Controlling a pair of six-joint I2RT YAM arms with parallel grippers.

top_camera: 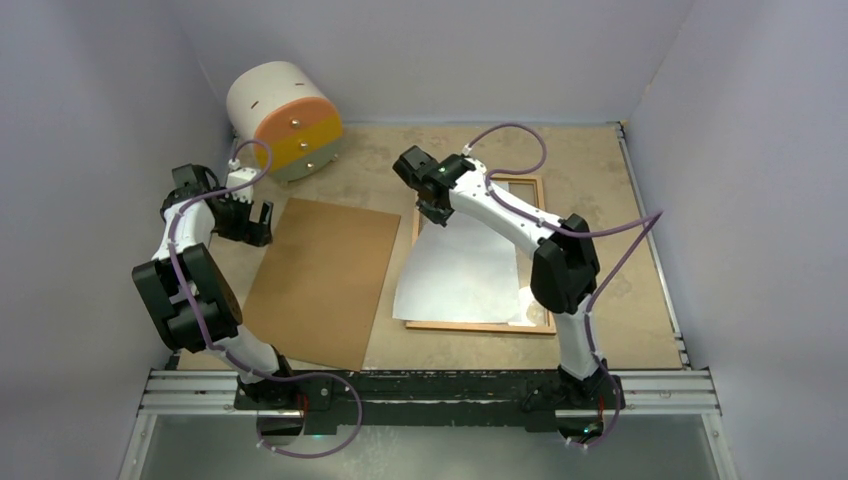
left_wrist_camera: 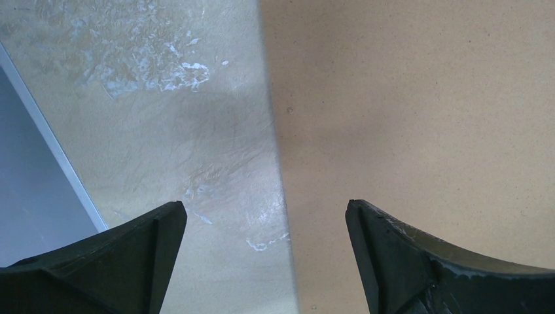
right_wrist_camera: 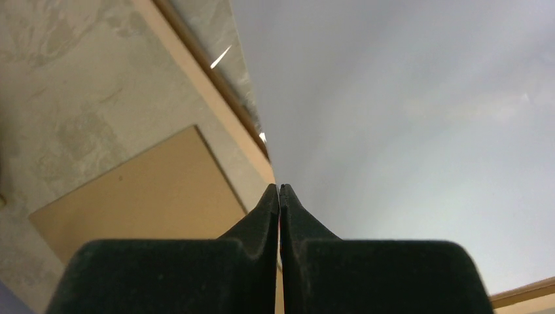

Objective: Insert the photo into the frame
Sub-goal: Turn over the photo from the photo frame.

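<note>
Right gripper (right_wrist_camera: 280, 188) pinches the photo (right_wrist_camera: 406, 131) edge | left gripper (left_wrist_camera: 264, 206) open, idle | risk: skewed photo snags the frame (right_wrist_camera: 206, 78) rim.

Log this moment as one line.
right hand: shut on photo corner | photo: white back up, askew over frame | left hand: open above backing board edge

1 photo (top_camera: 455, 275), 1 frame (top_camera: 470, 326), 1 board (top_camera: 320, 280), 1 chest of drawers.
</note>
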